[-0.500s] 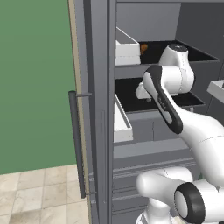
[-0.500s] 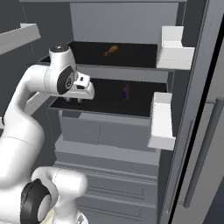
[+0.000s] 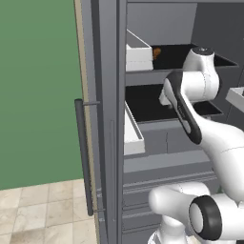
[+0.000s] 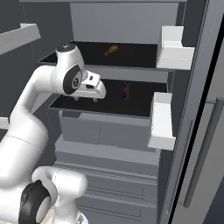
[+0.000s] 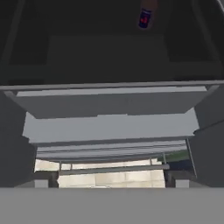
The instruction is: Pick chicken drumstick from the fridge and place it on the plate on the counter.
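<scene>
Fridge (image 4: 131,26) stood open, both doors swung out, dark shelves exposed. Chicken drumstick (image 4: 111,50) lay on upper dark shelf (image 4: 135,57), toward back, orange-brown, small; also visible from left base camera (image 3: 156,51), just behind white door bin (image 3: 138,53).

Small purple can (image 4: 126,91) stood upright on lower dark shelf (image 4: 127,107), roughly mid-shelf; seen again near top of hand camera (image 5: 145,18), dark with a red patch.

Gripper (image 4: 85,99) hung at front left edge of lower shelf, pointed downward, two short fingers (image 4: 75,98) spread wide with nothing between them. Held nothing. Sat well apart from drumstick, one shelf below and to its left. Purple can lay to gripper's right at about same height, apart from it.

From left base camera, wrist section (image 3: 202,71) sat level with upper shelf front; fingers themselves hidden behind forearm there.

Hand camera looked down past shelf edge onto grey drawer fronts (image 5: 113,118) and a strip of beige tiled floor (image 5: 109,177).

White door bins on right door (image 4: 177,46) and (image 4: 162,120), one above other. Long dark bar handle (image 3: 84,157) on left door edge, vertical; green wall (image 3: 38,90) behind it. Another dark handle (image 4: 205,153) on right door.
</scene>
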You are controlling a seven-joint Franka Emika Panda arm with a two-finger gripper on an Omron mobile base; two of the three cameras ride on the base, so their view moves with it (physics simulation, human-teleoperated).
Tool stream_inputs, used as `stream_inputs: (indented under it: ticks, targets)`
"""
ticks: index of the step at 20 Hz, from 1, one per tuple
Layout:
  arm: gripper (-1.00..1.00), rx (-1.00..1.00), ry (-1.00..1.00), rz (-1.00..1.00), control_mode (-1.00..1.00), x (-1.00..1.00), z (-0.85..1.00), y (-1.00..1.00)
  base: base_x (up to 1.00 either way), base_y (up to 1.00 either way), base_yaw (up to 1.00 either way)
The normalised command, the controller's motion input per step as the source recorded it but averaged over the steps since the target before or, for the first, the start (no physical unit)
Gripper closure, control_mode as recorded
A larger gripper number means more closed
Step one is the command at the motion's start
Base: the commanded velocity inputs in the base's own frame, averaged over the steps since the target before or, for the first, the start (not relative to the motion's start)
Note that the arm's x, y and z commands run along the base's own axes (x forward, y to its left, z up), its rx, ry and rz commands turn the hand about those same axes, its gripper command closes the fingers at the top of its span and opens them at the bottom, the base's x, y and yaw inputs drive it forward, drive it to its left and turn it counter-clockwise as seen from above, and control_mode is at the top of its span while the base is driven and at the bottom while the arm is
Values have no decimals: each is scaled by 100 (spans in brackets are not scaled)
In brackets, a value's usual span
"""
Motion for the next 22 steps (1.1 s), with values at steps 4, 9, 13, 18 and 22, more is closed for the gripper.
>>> stream_inputs:
  ticks: [4, 9, 13, 18, 22]
  targets:
    - [-100, -4, -20, -19, -100, 0, 62, -21, 0, 0, 0]
    - [-100, -2, -39, -13, -100, 0, 41, -8, 0, 0, 0]
    - [-100, 0, -29, -9, -100, 1, 8, 0, 0, 0, 0]
    - [-100, 0, -33, -3, -100, 0, 21, 3, 0, 0, 0]
    - [-100, 0, -28, 0, -100, 0, 67, 2, 0, 0, 0]
